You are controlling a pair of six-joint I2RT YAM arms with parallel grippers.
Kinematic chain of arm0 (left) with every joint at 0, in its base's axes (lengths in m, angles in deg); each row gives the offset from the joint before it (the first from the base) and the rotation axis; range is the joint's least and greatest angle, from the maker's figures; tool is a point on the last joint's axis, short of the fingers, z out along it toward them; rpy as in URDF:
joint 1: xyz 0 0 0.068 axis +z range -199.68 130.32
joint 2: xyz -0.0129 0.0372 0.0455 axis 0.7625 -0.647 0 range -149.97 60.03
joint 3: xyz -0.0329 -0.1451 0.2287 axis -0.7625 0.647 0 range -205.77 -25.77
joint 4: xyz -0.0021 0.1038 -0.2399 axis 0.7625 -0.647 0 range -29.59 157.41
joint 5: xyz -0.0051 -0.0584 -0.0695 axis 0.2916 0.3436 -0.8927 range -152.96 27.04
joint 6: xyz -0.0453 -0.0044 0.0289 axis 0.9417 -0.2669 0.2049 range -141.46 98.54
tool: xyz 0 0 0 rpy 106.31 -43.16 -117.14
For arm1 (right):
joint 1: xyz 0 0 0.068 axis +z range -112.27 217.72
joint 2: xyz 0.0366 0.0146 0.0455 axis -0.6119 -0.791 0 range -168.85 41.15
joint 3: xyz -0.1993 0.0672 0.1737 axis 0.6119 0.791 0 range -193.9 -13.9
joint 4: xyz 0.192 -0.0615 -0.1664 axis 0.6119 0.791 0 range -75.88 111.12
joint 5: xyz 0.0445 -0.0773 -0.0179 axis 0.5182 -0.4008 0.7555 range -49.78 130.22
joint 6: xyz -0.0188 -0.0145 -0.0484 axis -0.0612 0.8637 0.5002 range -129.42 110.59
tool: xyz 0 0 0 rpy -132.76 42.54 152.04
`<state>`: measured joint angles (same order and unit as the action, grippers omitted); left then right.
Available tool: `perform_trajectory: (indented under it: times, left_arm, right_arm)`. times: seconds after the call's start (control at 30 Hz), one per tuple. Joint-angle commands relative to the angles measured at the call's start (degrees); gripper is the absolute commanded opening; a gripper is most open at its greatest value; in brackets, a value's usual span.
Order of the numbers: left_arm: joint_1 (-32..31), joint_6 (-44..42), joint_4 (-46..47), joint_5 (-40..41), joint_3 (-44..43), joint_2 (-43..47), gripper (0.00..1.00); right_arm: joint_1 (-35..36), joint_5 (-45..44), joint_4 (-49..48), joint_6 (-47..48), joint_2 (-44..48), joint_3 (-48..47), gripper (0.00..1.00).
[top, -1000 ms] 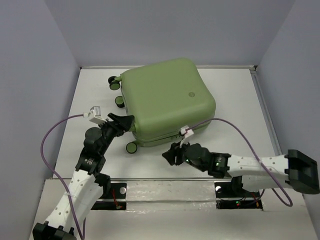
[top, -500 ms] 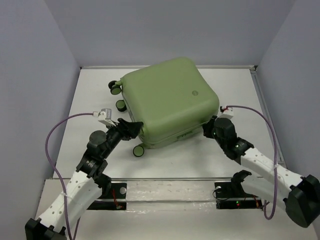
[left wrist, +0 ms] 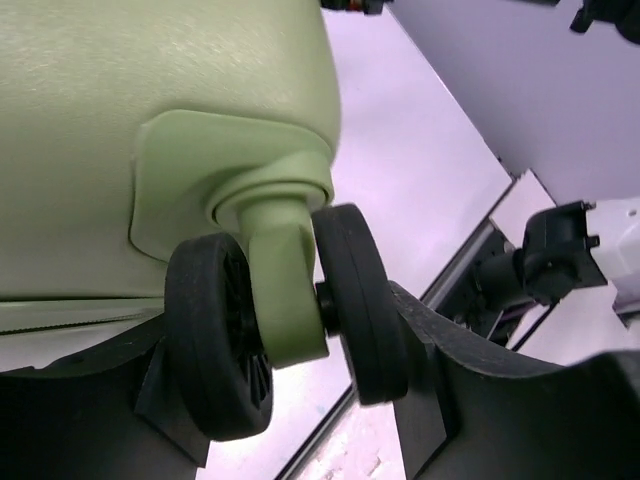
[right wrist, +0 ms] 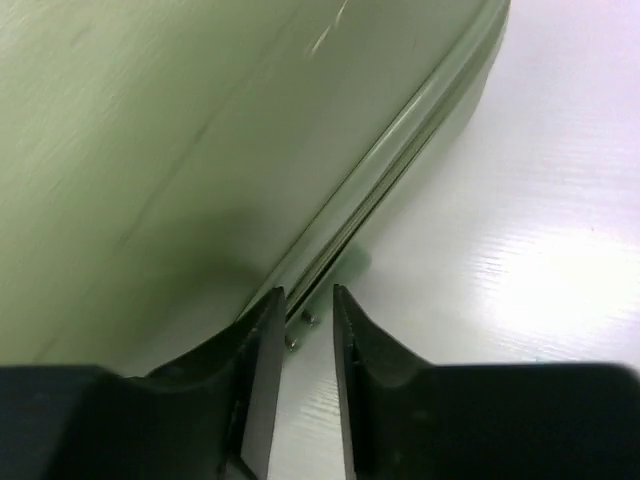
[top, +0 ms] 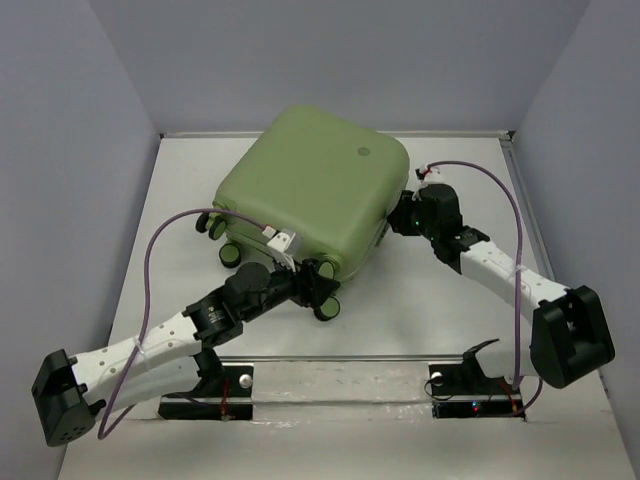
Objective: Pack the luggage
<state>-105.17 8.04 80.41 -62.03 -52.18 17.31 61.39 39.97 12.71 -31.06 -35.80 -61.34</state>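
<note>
my left gripper [left wrist: 300,390]: fingers spread, straddling a caster wheel [left wrist: 290,300] at near corner
luggage [top: 310,190]: closed, flat on table [top: 180,200], mid-far; round logo [top: 364,152] on shell, writing unreadable
my right gripper [right wrist: 300,345]: fingers nearly together at luggage's right seam, nothing pinched

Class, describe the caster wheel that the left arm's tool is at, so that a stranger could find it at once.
Start at the pale green suitcase lying flat on the white table. Go to its nearest corner, where the left tool straddles a black twin caster on a green fork. Another caster sits just below it; the rest sit farther left, away from the tool.
</note>
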Motion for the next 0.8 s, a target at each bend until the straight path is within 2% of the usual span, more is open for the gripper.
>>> perform_trajectory:
  times: [0.0,0.03,0.07,0.17,0.23,0.27,0.33,0.43,0.5,0.57,0.63,0.77]
  left_arm:
    - [-3.8,-1.5,6.6,-4.4,-7.2,-3.2,0.06]
    - [-3.8,-1.5,6.6,-4.4,-7.9,-3.9,0.06]
    - [-3.8,-1.6,7.3,-4.4,-8.6,-4.6,0.06]
    - [-3.8,-1.8,8.1,-4.5,-11.2,-8.0,0.06]
    - [-3.8,-1.3,8.3,-4.4,-12.9,-10.6,0.06]
    - [-3.8,-1.0,9.5,-5.1,-13.1,-11.2,0.06]
    - [-3.8,-0.4,10.4,-5.3,-13.8,-13.2,0.06]
    - [-3.8,0.1,11.6,-5.4,-14.0,-14.6,0.06]
    - [-3.8,0.5,11.9,-5.1,-14.1,-14.8,0.06]
    - [-3.8,0.7,12.0,-4.8,-14.1,-14.8,0.06]
    - [-3.7,0.8,11.9,-4.6,-13.9,-14.8,0.06]
    - [-3.8,0.9,11.4,-3.5,-13.4,-14.1,0.06]
  right_arm:
    - [0.9,10.0,-4.8,0.4,9.8,2.1,0.4]
    - [0.9,10.9,-4.7,0.2,9.8,2.1,0.45]
    - [0.9,11.7,-4.3,-0.1,13.9,6.4,0.48]
    - [2.3,17.4,-5.2,-2.1,21.9,13.5,0.48]
    - [4.4,20.5,-8.0,-3.6,25.3,20.5,0.43]
    - [6.3,21.2,-9.2,-3.8,28.1,22.5,0.35]
    - [7.6,22.0,-12.5,-5.3,30.3,27.4,0.27]
    - [8.2,23.4,-20.6,-6.7,31.4,32.9,0.23]
    - [8.2,23.8,-24.7,-6.4,29.4,34.1,0.29]
    - [8.2,22.9,-26.1,-5.4,27.0,33.6,0.43]
    - [8.2,21.8,-28.2,-4.4,23.1,32.9,0.47]
    - [8.2,20.8,-31.8,-1.6,19.0,31.5,0.49]
